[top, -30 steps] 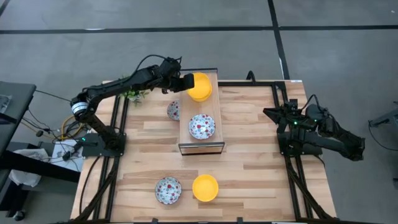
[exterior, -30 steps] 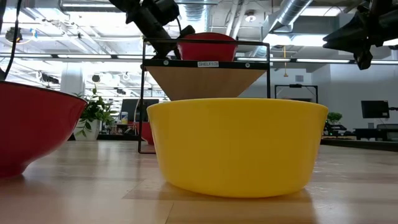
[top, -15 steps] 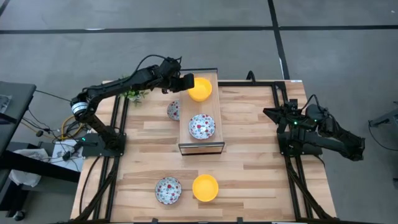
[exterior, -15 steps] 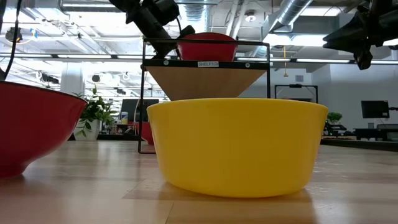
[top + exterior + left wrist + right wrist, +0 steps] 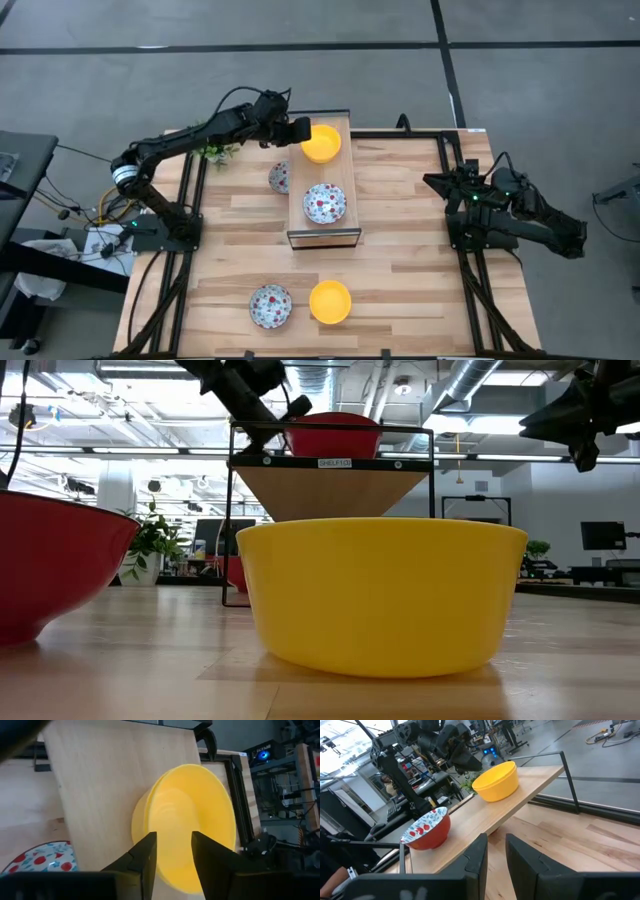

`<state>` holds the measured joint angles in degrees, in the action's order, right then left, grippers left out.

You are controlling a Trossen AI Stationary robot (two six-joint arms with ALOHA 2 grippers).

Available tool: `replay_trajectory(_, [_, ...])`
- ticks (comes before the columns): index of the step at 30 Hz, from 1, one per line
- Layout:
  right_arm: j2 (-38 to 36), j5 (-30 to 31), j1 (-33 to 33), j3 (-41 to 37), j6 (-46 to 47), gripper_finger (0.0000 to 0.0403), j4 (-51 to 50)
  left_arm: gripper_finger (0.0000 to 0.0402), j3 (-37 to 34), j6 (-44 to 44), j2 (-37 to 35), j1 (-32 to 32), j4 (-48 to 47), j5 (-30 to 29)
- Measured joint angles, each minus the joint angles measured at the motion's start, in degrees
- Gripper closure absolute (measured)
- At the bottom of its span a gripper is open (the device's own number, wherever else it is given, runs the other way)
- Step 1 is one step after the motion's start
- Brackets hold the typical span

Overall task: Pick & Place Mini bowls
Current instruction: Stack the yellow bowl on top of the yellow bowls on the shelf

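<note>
The left end effector [image 5: 300,132] sits at the far end of the raised wooden shelf [image 5: 335,228], just beside the yellow bowl [image 5: 321,143] that stands on it; in the left wrist view the two fingers [image 5: 145,851] are apart, with a gap between them, and the yellow bowl lies past their tips, not clamped. I judge that the step in hand is the release of this bowl on the shelf. A floral bowl [image 5: 324,203] stands on the same shelf nearer the front; a second floral bowl [image 5: 279,177] is on the bench [image 5: 420,260] beside the shelf, partly hidden; a third floral bowl [image 5: 270,305] and another yellow bowl [image 5: 330,301] stand at the near edge of the bench. The right end effector [image 5: 492,852] waits at the right side of the bench, its fingers slightly apart and holding nothing.

To do the step well, the left arm should draw back straight and level, away from the bowl, with the fingers kept apart so that no pad catches the rim; a sideways or lifting motion could push the glossy bowl toward the shelf edge. Only when the tips are free of the rim should the arm turn toward the next bowl.
</note>
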<state>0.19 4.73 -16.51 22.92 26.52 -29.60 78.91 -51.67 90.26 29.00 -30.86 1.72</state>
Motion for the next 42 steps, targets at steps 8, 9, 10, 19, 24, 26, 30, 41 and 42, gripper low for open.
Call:
replay_trajectory(8, [0.0,0.0,0.0,0.0,0.0,0.0345,0.0,0.0282,0.0,2.9,-6.0,-3.4,-0.4,3.2])
replay_trajectory(9, [0.0,-0.1,0.0,0.0,0.0,0.0345,0.0,0.0282,0.0,3.5,-7.0,-4.4,-0.4,3.2])
replay_trajectory(10, [0.0,0.0,0.0,0.0,0.0,0.0345,0.0,0.0283,0.0,4.0,-7.9,-5.5,-0.5,3.2])
replay_trajectory(19, [0.0,-0.2,0.0,0.0,0.0,0.0345,0.0,0.0286,0.0,15.2,-14.0,-16.6,-1.5,0.6])
replay_trajectory(24, [0.0,-1.4,0.0,0.0,0.4,0.0345,0.1,0.0286,0.0,22.6,-14.8,-20.9,-3.0,-2.0])
replay_trajectory(26, [0.0,-2.1,0.0,0.0,0.6,0.0345,0.6,0.0286,0.0,23.8,-15.0,-21.6,-4.6,-3.8])
replay_trajectory(30, [0.1,-4.3,0.0,0.0,0.5,0.0345,6.3,0.0286,-3.4,24.4,-16.8,-21.3,-4.7,-5.2])
replay_trajectory(41, [2.1,-13.4,0.0,0.0,2.1,0.0345,22.3,0.0286,-24.4,22.0,-32.4,-19.1,4.1,-5.2])
replay_trajectory(42, [2.8,-14.0,0.1,0.0,2.4,0.0345,23.7,0.0286,-26.5,21.8,-34.3,-19.1,5.8,-5.2])
